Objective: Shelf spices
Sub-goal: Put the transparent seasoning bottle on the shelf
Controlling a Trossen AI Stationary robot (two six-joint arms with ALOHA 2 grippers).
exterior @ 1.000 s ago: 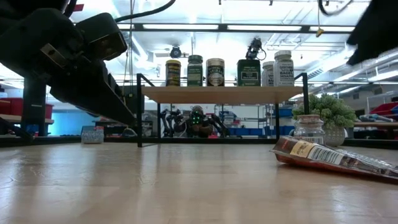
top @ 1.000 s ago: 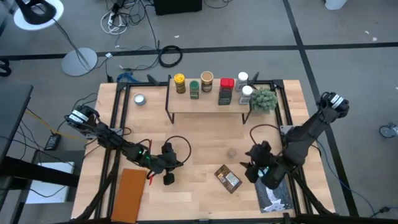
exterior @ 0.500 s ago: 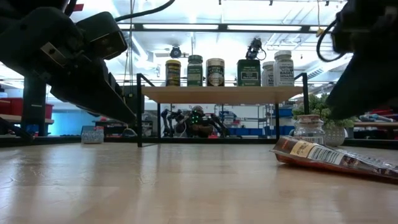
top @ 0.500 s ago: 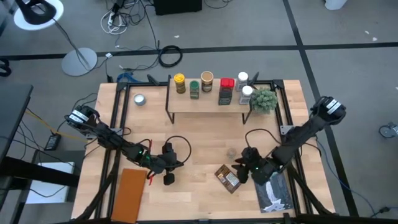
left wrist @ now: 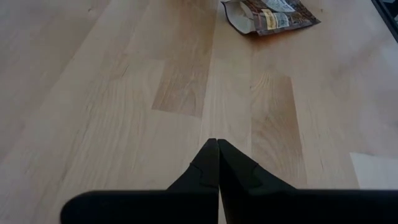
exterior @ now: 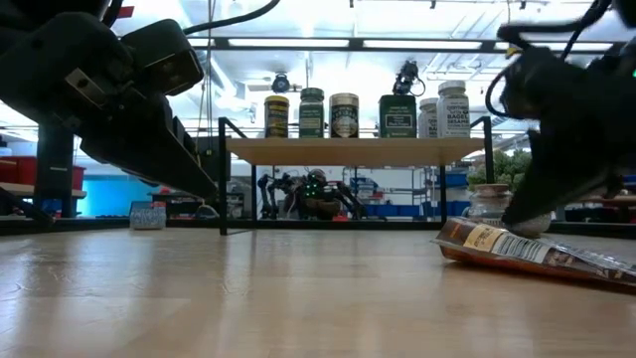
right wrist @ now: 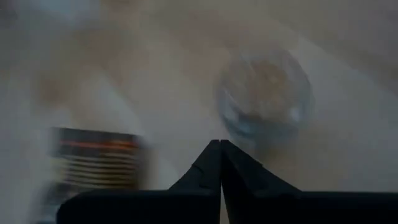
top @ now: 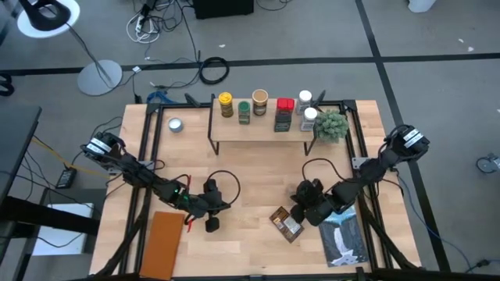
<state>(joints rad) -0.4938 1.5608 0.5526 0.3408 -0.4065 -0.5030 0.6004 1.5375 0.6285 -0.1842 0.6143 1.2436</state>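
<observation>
Several spice jars stand on the plank top of the shelf at the far side. A flat brown packet lies on the table at the near right. A clear glass jar stands just beyond it. My right gripper is shut and slants down, its tips over the table between the packet and the jar. Nothing sits between its fingers. My left gripper is shut low over bare wood at the near left, its tips pointing toward the packet. My right gripper has its shut fingertips down at the packet's far edge, in front of the glass jar. I cannot tell whether they touch the packet or the table. My left gripper touches nothing.
A small silver tin sits at the far left and a flat brown board at the near left. A blue-and-white book lies under my right arm. A small green plant stands by the shelf's right end. Bare wood lies mid-table.
My right gripper has come down and toward the table's left, from over the book to the spot between the packet and the glass jar, and it has shut. The packet and the jar lie as before.
</observation>
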